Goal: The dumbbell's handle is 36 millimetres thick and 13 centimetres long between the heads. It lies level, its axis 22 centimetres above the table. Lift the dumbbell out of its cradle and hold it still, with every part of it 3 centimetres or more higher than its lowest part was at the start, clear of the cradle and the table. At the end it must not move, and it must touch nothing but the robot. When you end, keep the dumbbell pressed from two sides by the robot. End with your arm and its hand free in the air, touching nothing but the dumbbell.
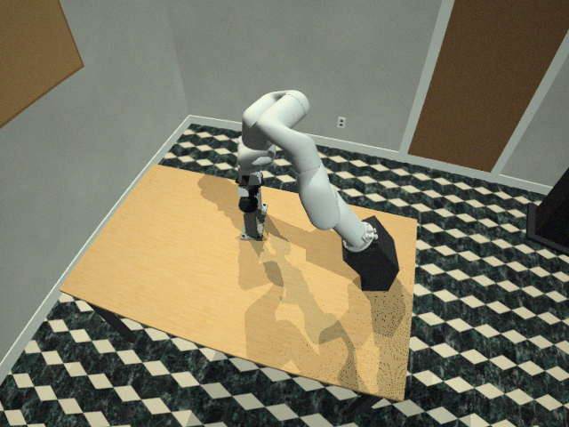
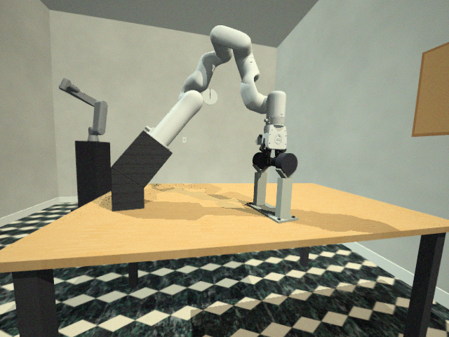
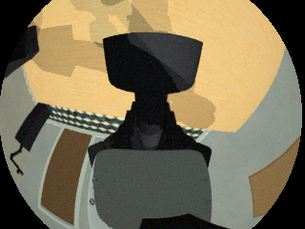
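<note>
The black dumbbell (image 2: 275, 161) lies level across the two grey posts of its cradle (image 2: 272, 196) on the wooden table. It also shows in the top view (image 1: 247, 204), on top of the cradle (image 1: 252, 224). My gripper (image 2: 271, 159) comes straight down from above and is shut on the dumbbell's handle between the two heads. In the wrist view one dumbbell head (image 3: 152, 64) fills the middle, with the handle running back between the dark fingers. The fingertips themselves are hidden by the heads.
The arm's black base block (image 1: 372, 254) stands on the table's left side. A dark pedestal with a grey camera arm (image 2: 92, 170) stands beyond the table's far left edge. The cradle's base plate (image 2: 271, 212) rests flat on the table.
</note>
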Robot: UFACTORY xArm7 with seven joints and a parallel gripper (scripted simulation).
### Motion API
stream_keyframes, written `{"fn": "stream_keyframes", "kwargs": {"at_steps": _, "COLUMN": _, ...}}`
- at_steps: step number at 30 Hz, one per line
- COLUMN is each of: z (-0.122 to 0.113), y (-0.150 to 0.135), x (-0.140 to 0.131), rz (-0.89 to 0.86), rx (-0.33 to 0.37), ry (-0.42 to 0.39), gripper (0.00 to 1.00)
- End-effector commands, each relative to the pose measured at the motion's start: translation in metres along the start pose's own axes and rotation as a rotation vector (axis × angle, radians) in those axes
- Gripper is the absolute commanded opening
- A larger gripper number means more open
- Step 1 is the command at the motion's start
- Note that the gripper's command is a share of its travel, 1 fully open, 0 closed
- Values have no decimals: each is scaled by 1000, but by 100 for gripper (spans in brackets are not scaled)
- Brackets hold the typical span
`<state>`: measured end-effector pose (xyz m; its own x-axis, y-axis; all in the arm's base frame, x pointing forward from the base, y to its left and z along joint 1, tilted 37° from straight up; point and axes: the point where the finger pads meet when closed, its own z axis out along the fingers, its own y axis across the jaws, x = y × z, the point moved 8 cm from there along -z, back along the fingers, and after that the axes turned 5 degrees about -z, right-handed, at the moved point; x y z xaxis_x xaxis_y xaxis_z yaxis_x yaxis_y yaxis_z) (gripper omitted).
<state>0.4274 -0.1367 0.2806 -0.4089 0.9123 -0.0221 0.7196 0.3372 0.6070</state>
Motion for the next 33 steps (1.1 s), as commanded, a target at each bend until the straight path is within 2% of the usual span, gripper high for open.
{"fn": "stream_keyframes", "kwargs": {"at_steps": 1, "z": -1, "y": 0, "x": -1, "rz": 2, "rx": -1, "ry": -2, "gripper": 0}}
{"fn": "stream_keyframes", "kwargs": {"at_steps": 20, "z": -7, "y": 0, "x": -1, "rz": 3, "rx": -2, "ry": 1, "gripper": 0}}
{"fn": "stream_keyframes", "kwargs": {"at_steps": 33, "z": -26, "y": 0, "x": -2, "rz": 2, "rx": -3, "ry": 2, "gripper": 0}}
